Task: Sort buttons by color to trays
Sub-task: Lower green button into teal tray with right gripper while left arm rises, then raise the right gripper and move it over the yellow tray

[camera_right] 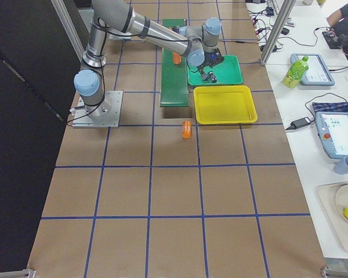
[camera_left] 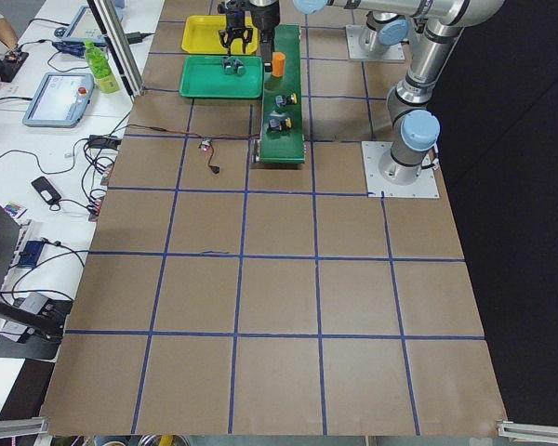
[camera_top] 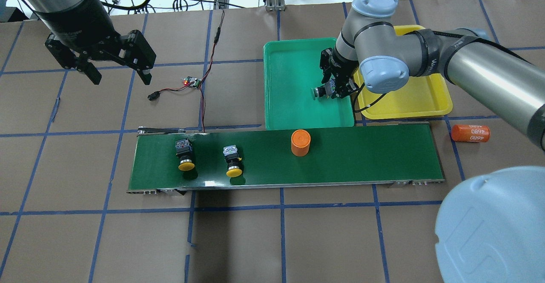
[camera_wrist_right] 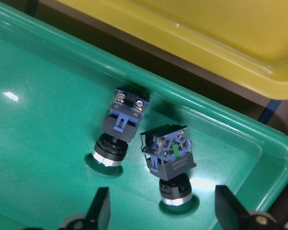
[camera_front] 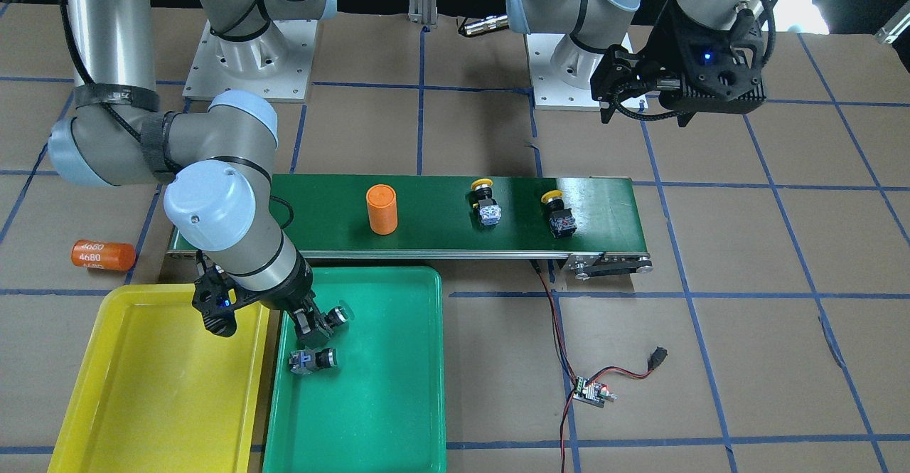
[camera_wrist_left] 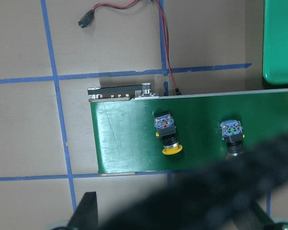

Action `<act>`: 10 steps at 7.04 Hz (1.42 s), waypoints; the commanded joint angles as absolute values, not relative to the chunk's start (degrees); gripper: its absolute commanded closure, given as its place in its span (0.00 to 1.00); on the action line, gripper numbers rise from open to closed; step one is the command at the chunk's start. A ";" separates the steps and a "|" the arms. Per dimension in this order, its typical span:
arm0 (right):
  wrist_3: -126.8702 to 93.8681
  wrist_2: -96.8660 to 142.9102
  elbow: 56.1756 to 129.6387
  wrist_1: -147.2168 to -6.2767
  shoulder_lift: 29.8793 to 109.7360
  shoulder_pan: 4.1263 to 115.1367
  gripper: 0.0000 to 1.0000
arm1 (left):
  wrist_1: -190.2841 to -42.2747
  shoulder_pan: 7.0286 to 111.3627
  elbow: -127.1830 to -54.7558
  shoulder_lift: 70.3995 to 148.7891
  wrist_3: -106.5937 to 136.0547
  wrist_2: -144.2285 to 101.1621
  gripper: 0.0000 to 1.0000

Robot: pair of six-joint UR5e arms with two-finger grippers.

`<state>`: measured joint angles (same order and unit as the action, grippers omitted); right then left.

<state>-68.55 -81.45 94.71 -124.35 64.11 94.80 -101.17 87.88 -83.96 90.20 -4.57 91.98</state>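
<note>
Two green-capped buttons (camera_wrist_right: 120, 129) (camera_wrist_right: 170, 160) lie on their sides in the green tray (camera_top: 294, 83), near its edge beside the yellow tray (camera_top: 408, 100), which holds nothing I can see. My right gripper (camera_wrist_right: 165, 211) hovers just over them, open, fingers wide apart and touching neither. Two yellow-capped buttons (camera_top: 185, 153) (camera_top: 232, 161) lie on the dark green conveyor belt (camera_top: 362, 155). My left gripper (camera_top: 119, 75) is open and empty, high above the table, away from the belt.
An orange cylinder (camera_top: 300, 142) stands upright mid-belt. Another orange cylinder (camera_top: 470, 133) lies on the table past the belt's end by the yellow tray. A small controller board (camera_top: 191, 81) with red-black wires lies between the left gripper and the green tray.
</note>
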 commanded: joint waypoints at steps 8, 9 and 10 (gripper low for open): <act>-49.40 -85.52 95.36 -98.23 90.67 94.75 0.00 | -100.90 87.80 -84.11 90.35 -4.66 91.23 0.00; -38.34 -85.78 95.27 -96.35 91.22 94.92 0.00 | -100.90 87.80 -84.02 90.35 -4.66 91.40 0.00; -28.58 -87.61 95.10 -96.33 91.75 95.01 0.00 | -100.90 87.80 -84.02 90.35 -4.66 91.32 0.00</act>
